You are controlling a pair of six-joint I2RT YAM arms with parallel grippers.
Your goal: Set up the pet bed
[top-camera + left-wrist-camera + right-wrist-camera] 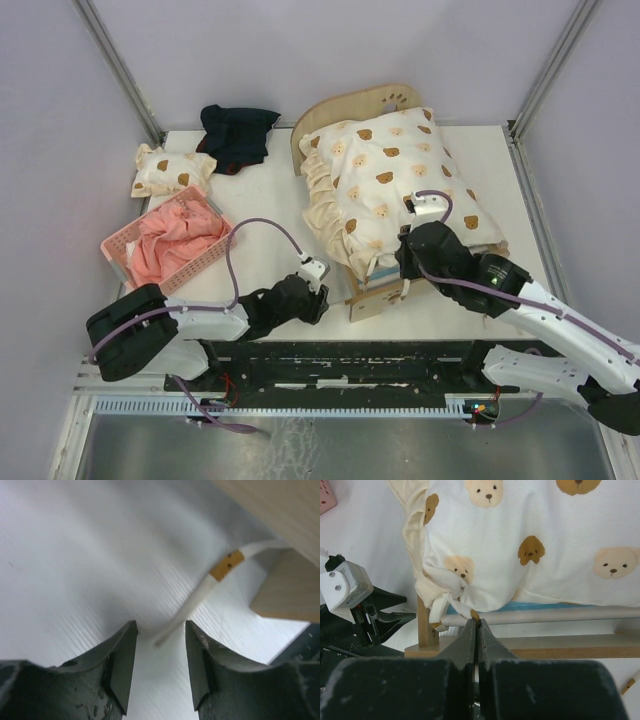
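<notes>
We see the pet bed (377, 300) centre-right on the counter (265, 255), with the quilt (390, 180) spread but not yet tied at the post. Here the left end effector (160, 630) stands half open astride a loose tie (200, 592), gripping nothing, while the right end effector (476, 626) is shut on a tie not yet knotted. The pillow (170, 170), we judge, is yet to be placed.

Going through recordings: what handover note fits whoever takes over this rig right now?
Left gripper: open, a loose cream tie strip lies ungripped between its fingers.
Right gripper: shut, tips on an untied tie near a corner post.
Done: cream bear-print quilt covers the light plywood pet bed.
Left: small bear-print pillow lies off the bed, beside the pink plastic basket.
</notes>
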